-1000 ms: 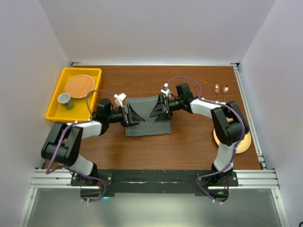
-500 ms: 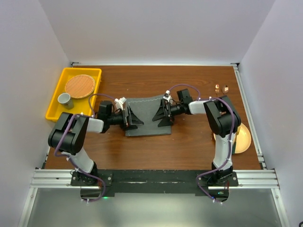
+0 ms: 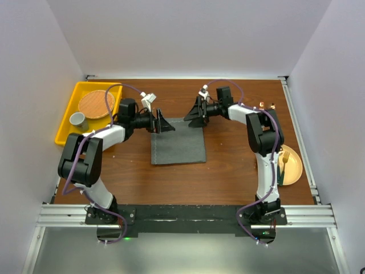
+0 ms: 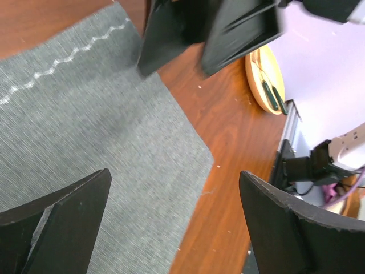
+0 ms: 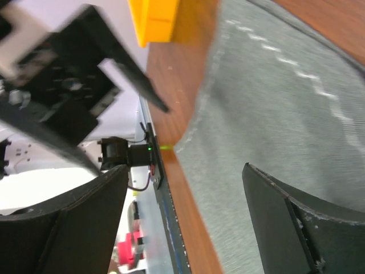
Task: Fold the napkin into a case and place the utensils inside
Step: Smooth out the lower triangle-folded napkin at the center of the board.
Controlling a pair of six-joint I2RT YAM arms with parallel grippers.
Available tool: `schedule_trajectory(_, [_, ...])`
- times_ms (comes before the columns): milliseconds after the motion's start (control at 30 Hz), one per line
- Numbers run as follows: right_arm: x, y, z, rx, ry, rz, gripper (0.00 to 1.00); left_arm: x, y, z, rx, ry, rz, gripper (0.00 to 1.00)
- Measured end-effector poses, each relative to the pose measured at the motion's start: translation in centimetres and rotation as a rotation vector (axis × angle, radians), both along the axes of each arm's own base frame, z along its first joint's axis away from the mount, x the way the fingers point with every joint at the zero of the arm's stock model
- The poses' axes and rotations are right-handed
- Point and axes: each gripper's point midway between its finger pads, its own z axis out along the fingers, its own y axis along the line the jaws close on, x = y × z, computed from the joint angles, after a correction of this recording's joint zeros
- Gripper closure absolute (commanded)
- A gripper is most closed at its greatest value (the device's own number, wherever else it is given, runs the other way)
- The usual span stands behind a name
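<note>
The dark grey napkin lies flat on the table and also shows in the left wrist view and the right wrist view. My left gripper is open and empty above its far left corner. My right gripper is open and empty above its far right corner. The two grippers face each other. In the wrist views the left gripper and the right gripper have nothing between their jaws. Two copper utensils lie at the far right of the table. Slender pieces lie on the plate.
A yellow-orange plate sits at the right, by the right arm, and also shows in the left wrist view. A yellow tray at the far left holds a woven round mat and a grey cup.
Both grippers have moved from over the middle of the napkin to its far edge. The right arm has swung away and uncovered the plate. The napkin lies as before.
</note>
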Motion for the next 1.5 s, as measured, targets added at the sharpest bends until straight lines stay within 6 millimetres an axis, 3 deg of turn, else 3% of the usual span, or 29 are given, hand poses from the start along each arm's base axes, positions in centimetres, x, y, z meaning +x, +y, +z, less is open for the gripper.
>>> schedule_trajectory(100, [0.1,-0.1,-3.4,-0.023,0.084,-0.009,0.28,0.9,0.0,-0.8,0.018,-0.002,0.002,0.0])
schedule_trajectory(200, [0.1,-0.4,-6.2,-0.043,0.151,-0.023,0.35,1.4,0.1,-2.9,0.037,0.046,0.017,0.0])
schedule_trajectory(400, [0.2,-2.0,-7.4,-0.037,0.192,-0.058,0.44,1.2,0.8,-7.6,0.066,0.178,0.048,0.0])
schedule_trajectory(667, [0.3,-2.2,-7.4,-0.041,0.213,-0.081,0.62,1.3,0.9,-7.4,0.069,0.161,0.031,0.0])
schedule_trajectory(733, [0.8,-2.2,-6.9,-0.045,0.207,-0.088,0.63,1.6,1.1,-7.0,0.096,0.141,0.01,0.0])
schedule_trajectory(867, [3.3,-2.4,-3.6,-0.059,0.113,-0.105,0.67,3.9,1.5,-4.8,0.191,0.02,-0.032,0.0])
schedule_trajectory(1000, [6.8,-4.2,1.4,-0.126,-0.102,-0.144,0.76,7.7,3.1,-0.9,0.321,-0.199,-0.019,0.0])
schedule_trajectory(1100, [8.0,-5.4,2.8,-0.179,-0.208,-0.152,0.79,9.5,4.5,0.6,0.39,-0.288,0.001,0.0])
schedule_trajectory(1267, [7.1,-5.9,0.9,-0.188,-0.134,-0.125,0.78,10.3,4.6,1.3,0.359,-0.292,-0.02,0.0])
schedule_trajectory(1500, [4.3,-3.6,-2.3,-0.084,0.106,-0.153,0.78,8.3,2.7,-0.9,0.209,-0.12,-0.027,0.0])
